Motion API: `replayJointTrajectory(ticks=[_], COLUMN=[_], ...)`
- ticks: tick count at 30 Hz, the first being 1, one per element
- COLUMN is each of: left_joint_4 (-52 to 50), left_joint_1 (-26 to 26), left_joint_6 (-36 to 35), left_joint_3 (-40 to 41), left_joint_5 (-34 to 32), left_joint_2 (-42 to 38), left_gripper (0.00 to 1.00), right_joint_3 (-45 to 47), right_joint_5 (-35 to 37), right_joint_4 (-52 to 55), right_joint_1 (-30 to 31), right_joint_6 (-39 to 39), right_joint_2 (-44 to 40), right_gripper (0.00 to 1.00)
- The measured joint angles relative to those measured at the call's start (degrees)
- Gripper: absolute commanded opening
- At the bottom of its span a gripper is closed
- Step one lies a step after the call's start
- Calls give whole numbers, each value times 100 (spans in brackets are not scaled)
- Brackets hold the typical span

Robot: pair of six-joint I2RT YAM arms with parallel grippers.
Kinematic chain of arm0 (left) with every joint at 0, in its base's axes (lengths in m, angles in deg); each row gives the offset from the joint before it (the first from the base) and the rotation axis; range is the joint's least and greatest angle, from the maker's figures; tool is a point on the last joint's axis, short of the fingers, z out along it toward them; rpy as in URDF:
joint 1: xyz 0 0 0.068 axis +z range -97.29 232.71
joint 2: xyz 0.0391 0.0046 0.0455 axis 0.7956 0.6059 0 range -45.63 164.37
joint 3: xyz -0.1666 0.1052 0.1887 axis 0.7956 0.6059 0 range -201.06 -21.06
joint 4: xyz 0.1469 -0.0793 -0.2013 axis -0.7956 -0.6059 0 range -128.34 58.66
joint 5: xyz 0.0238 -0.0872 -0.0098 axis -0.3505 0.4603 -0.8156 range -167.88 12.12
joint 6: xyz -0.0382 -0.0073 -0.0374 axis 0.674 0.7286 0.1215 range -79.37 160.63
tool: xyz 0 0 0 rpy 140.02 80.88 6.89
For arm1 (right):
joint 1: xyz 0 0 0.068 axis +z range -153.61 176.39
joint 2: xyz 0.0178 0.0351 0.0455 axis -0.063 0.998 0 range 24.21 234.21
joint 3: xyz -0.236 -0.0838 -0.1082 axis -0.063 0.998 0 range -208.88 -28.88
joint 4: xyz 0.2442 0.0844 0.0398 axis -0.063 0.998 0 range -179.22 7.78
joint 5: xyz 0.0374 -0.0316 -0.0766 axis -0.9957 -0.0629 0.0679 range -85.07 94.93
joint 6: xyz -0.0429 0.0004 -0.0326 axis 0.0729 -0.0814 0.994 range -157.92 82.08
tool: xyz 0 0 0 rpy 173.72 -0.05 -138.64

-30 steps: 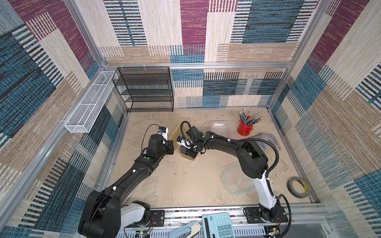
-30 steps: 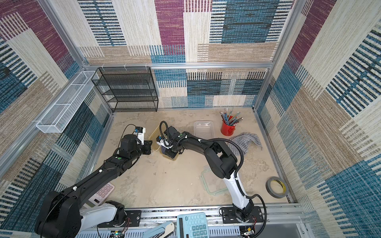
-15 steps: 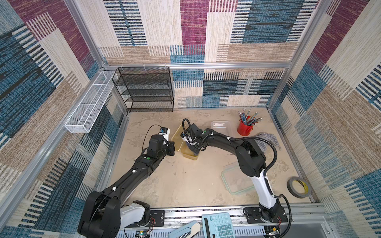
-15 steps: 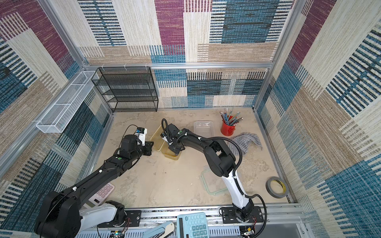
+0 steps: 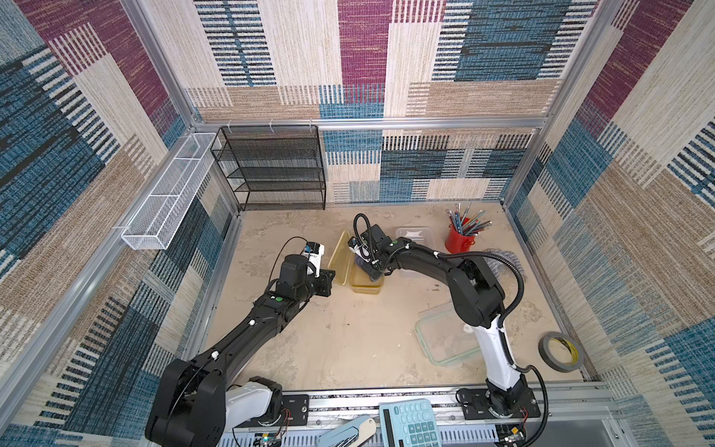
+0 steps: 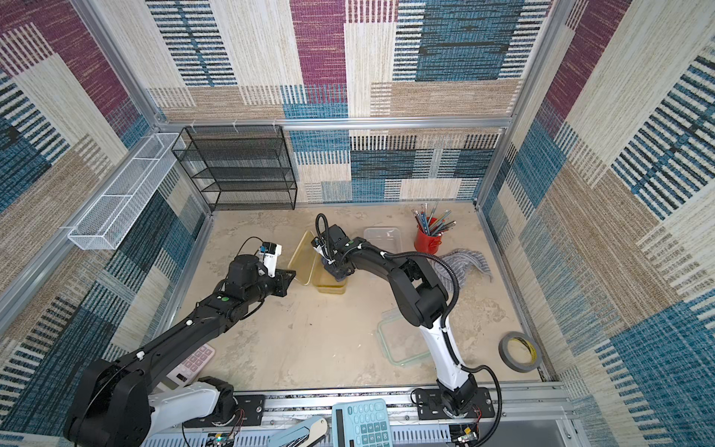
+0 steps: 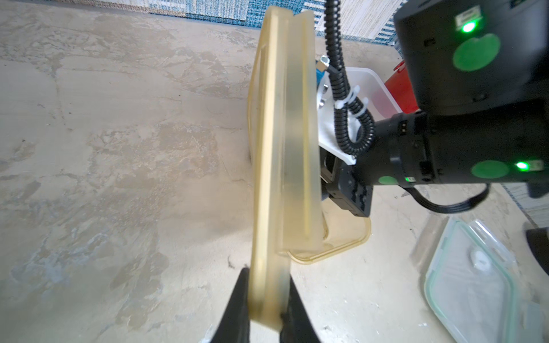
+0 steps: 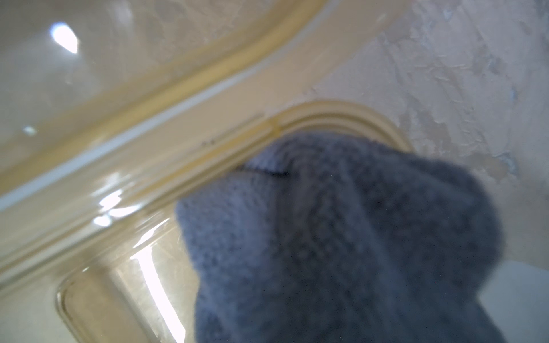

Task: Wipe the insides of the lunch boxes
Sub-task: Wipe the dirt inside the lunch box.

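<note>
On the sand-coloured tabletop [image 5: 360, 348] I have both arms reaching in toward the middle. The left arm [image 5: 251, 329] stretches from its near corner, and the right arm [image 5: 476, 294] bends over and back toward the centre.

The amber lunch box [image 5: 365, 286] sits open side up near the middle of the surface in both top views. Its amber lid [image 5: 339, 257] stands on edge just beside the box, on the left arm's side. I cannot tell whether the lid touches the box or the tabletop.

The clear frosted lunch box [image 6: 381, 238] lies farther back, partly under the right forearm and near the red pencil cup [image 5: 458, 242]. Its clear lid [image 5: 441, 340], which has a green rim, lies flat close to the right arm's base, well apart from its box.

The left gripper [image 7: 264, 300] is pinched onto the near edge of the amber lid. In my left wrist view, one dark finger presses each face of it.

The right gripper [image 5: 373, 271] points down into the amber lunch box with a wad of grey-blue cloth [image 8: 341, 237] bunched under it. The cloth lies against the box's rounded inner corner. It hides the fingers in my right wrist view, but the jaws are closed on it.
</note>
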Motion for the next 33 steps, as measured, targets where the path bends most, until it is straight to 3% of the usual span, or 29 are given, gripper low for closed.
replayJointTrajectory(ticks=[6, 10, 21, 33], left_joint_4=[24, 68, 98, -42], left_joint_1=[-50, -50, -50, -48], left_joint_6=[92, 177, 435, 485], left_joint_3=[4, 11, 9, -306], left_joint_5=[72, 94, -44, -514], left_joint_2=[31, 31, 55, 289], left_gripper=[1, 1, 1, 1], right_joint_3=[-22, -11, 90, 157], right_joint_5=[31, -352, -2354, -3910], right_joint_4=[-459, -704, -911, 81], right_joint_1=[-46, -144, -273, -186], right_joint_6=[-114, -361, -1464, -1338], right_joint_2=[61, 39, -24, -133], right_gripper=[15, 16, 14, 15])
